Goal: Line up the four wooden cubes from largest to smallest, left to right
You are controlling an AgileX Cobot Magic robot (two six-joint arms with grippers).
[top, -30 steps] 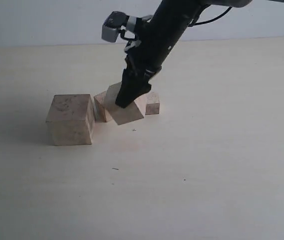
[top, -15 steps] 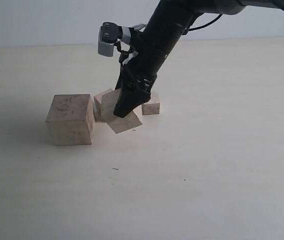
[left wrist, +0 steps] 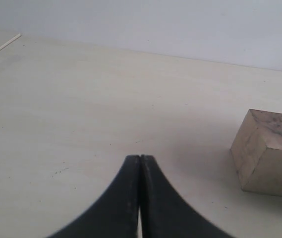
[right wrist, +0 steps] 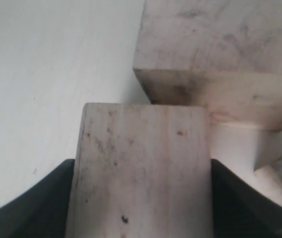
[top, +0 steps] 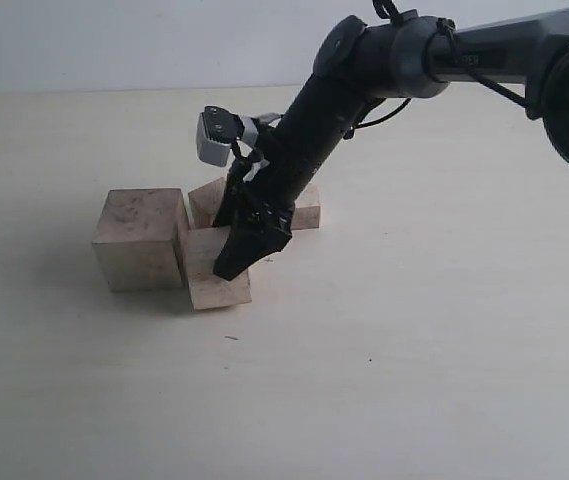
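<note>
One mid-size cube [top: 214,285] in grip of right pincer [top: 230,264], betw. tips, against biggest cube [top: 142,238].

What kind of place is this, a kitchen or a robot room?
Most likely a robot lab or test bench, not a kitchen. In view are a pale tabletop, a plain white wall, and a black robot arm whose right gripper holds a wooden cube beside the largest cube.

Desk [top: 444,380]: pale cream surface, matte, faint grain. A few small dark specks [top: 231,338] on the near part, around centre. Far edge meets a plain grey-white wall [top: 114,40].
</note>
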